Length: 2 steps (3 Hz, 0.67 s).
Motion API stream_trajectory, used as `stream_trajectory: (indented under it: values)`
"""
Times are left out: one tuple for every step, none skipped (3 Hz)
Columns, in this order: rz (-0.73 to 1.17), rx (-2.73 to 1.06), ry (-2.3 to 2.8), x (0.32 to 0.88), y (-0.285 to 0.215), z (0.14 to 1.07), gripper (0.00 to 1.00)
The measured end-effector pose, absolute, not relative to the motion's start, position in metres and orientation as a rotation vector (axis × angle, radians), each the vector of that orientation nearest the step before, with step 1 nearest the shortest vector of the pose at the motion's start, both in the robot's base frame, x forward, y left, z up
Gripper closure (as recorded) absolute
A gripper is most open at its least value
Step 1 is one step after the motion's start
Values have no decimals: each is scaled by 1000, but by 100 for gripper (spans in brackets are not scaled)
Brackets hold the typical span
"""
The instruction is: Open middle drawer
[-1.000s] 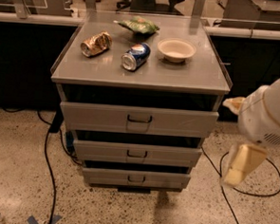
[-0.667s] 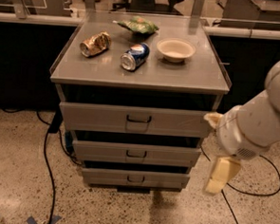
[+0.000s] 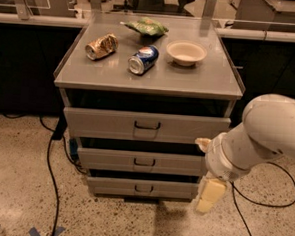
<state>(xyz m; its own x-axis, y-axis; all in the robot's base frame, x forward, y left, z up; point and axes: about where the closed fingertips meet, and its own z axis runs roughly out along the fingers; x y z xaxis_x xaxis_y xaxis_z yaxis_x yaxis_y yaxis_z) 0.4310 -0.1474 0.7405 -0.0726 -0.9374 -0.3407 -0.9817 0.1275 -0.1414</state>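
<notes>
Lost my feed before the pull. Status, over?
Hand low at right front of cabinet, off the handle. Middle drawer not yet pulled. Handle unobstructed.

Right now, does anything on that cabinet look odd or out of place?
Two cans lie on their sides on the cabinet top: a blue can and a crumpled gold can. The gripper hangs low at the cabinet's right, away from the handle of the middle drawer.

Robot arm hanging beside a grey three-drawer cabinet (image 3: pixel 224 84).
The gripper (image 3: pixel 207 195) is hanging low at the cabinet's right front corner, below and right of the middle drawer (image 3: pixel 110 160), well apart from its dark handle (image 3: pixel 144 162); a blue can (image 3: pixel 143 59), crushed can (image 3: pixel 101 46), bowl (image 3: pixel 186 52) and green bag (image 3: pixel 145 26) are lying on top.
</notes>
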Motion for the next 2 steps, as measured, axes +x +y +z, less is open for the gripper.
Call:
stream_trajectory:
  values:
    - [236, -1882, 2055, 432, -134, 707, 0]
    - [294, -1921, 2051, 429, -121, 677, 0]
